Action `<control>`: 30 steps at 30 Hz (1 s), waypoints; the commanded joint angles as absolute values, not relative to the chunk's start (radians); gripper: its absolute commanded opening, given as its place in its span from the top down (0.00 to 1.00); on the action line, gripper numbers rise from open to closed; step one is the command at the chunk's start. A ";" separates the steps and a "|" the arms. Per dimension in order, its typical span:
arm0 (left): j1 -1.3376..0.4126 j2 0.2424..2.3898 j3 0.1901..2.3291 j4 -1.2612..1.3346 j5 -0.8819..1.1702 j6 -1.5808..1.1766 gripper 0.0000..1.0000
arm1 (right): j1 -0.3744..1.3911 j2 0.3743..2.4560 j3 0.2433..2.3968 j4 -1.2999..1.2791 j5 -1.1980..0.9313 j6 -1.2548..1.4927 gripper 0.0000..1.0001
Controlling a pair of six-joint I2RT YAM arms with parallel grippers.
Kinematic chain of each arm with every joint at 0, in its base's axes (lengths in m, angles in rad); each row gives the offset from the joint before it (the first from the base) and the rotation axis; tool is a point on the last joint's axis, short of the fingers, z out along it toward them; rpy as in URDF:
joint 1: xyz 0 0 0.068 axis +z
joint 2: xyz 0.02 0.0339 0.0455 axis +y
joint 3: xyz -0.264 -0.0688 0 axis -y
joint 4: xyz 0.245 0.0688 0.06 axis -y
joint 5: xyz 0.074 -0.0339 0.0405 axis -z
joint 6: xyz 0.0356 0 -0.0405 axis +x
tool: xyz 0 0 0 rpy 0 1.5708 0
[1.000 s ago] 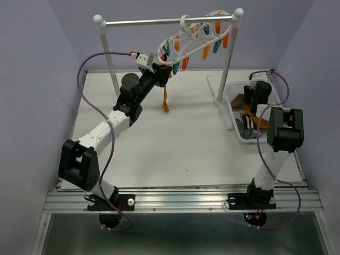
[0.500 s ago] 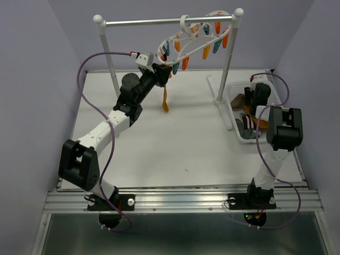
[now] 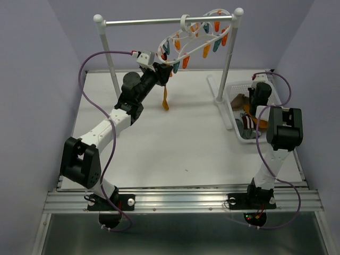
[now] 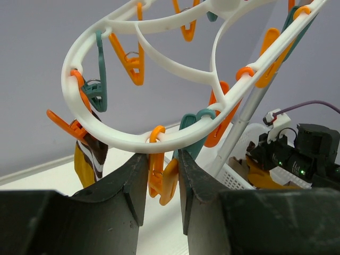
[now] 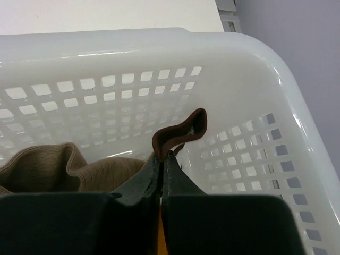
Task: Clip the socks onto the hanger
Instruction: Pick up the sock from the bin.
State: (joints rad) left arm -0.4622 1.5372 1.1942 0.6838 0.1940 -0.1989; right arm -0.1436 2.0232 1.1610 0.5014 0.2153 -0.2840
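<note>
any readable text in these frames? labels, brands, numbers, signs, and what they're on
None can be read in any view.
Hanger, orange clip, brown sock, basket: no print visible.
Arm housings and bases in the top view: too small to tell whether they carry any marking.

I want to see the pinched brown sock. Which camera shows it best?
Right wrist view: the brown fabric sock pokes up from the shut right pincer. Top view: the arm hides it. Left wrist view: only the white plastic basket.
</note>
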 commanded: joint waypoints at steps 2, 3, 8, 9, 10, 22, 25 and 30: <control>-0.456 1.540 1.238 0.680 0.202 -0.181 1.00 | -0.150 1.954 1.144 0.519 0.144 -0.308 0.99; -0.456 1.540 1.239 0.680 0.202 -0.184 1.00 | -0.150 1.933 1.140 0.505 0.100 -0.314 0.99; -0.456 1.543 1.253 0.675 0.216 -0.201 1.00 | -0.150 1.717 1.129 0.379 -0.068 -0.353 0.99; -0.457 1.543 1.256 0.675 0.215 -0.206 1.00 | -0.150 1.683 1.135 0.349 -0.105 -0.359 0.99; -0.456 1.543 1.258 0.675 0.215 -0.209 1.00 | -0.150 1.616 1.138 0.298 -0.144 -0.370 0.99; -0.457 1.559 1.302 0.660 0.259 -0.250 1.00 | -0.150 1.341 1.330 -0.186 -0.961 -0.465 0.99; -0.457 1.554 1.305 0.655 0.259 -0.259 1.00 | -0.150 1.293 1.341 -0.139 -1.089 -0.412 0.99; -0.457 1.543 1.305 0.660 0.317 -0.256 1.00 | -0.094 1.328 1.384 -0.069 -1.247 -0.201 0.99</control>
State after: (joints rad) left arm -0.4564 1.5688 1.2591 0.6369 0.2481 -0.2535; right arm -0.1360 1.3178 1.3174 -0.1055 -1.0412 -0.3397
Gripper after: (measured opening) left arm 0.370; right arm 0.038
